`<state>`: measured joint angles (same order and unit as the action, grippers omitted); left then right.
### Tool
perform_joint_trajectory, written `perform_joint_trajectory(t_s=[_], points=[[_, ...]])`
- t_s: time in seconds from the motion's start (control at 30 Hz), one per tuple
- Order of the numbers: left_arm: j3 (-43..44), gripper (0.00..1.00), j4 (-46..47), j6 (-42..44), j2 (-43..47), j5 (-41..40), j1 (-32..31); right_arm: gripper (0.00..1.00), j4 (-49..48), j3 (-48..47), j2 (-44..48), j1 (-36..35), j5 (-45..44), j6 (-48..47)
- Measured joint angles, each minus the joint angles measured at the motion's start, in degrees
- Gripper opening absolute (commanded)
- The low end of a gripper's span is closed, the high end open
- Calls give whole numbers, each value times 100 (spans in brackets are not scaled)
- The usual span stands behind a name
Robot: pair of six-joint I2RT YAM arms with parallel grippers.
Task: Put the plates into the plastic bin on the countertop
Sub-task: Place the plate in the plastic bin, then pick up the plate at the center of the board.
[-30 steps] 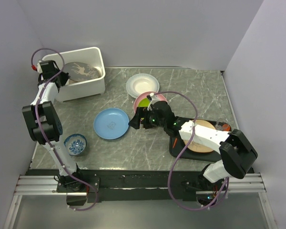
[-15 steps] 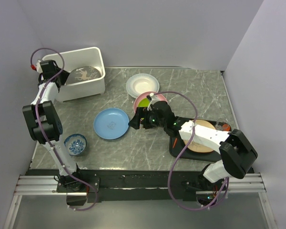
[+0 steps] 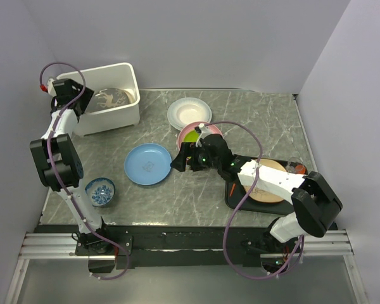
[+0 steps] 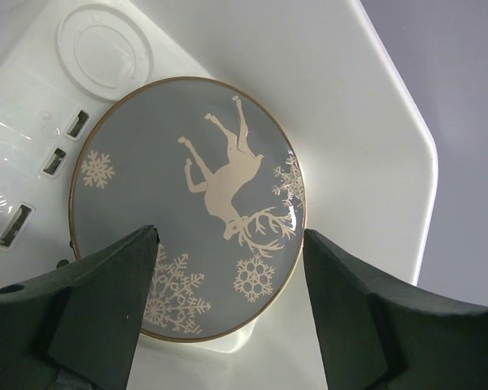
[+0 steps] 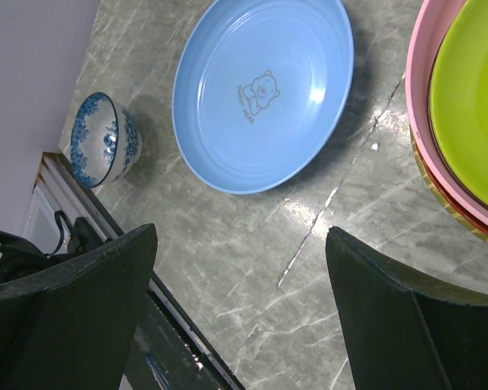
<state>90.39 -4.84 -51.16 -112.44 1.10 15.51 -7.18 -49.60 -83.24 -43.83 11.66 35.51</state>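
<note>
The white plastic bin (image 3: pixel 123 114) stands at the back left of the countertop (image 3: pixel 253 114). In it lies a grey plate with a pale deer drawing (image 3: pixel 111 98) (image 4: pixel 187 203). My left gripper (image 3: pixel 76 101) (image 4: pixel 230 240) hangs open above that plate's near rim, its fingers clear of it. A light blue plate (image 3: pixel 148 164) (image 5: pixel 264 89) lies mid-counter. My right gripper (image 3: pixel 180 158) (image 5: pixel 242 236) hovers open just right of it, empty. A green plate (image 3: pixel 191 133) (image 5: pixel 472 97) sits on a pink one (image 5: pixel 419 106). A white plate (image 3: pixel 189 113) lies behind them.
A blue-and-white bowl (image 3: pixel 100 191) (image 5: pixel 102 138) stands at the front left. A flat black tray (image 3: pixel 234 196) at the front right carries a tan plate (image 3: pixel 269 183), partly under my right arm. Walls close in the left, back and right.
My left gripper has opened and let go of the deer plate, which has settled lower in the bin. The right arm has not moved.
</note>
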Motion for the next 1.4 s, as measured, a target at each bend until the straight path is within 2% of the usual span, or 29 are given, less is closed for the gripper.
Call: perform_joint_trajectory(t_s=[0.23,0.5,0.67,0.87,1.1,1.4], points=[[-177,87,160,63,367,7,-48,91,0,0,0,0,2,2],[-442,94,214,210,1547,61,-466,91,-9,22,0,0,7,109],[-988,99,382,310,2400,236,-774,91,-52,101,7,0,-7,214],[-1298,99,393,560,2728,544,-1270,91,-39,321,195,0,-101,295],[-2173,99,356,852,3034,883,-2105,91,-90,944,817,-17,-280,546],[-3143,99,212,1027,3497,1069,-2256,91,-107,1150,844,-221,-428,772]])
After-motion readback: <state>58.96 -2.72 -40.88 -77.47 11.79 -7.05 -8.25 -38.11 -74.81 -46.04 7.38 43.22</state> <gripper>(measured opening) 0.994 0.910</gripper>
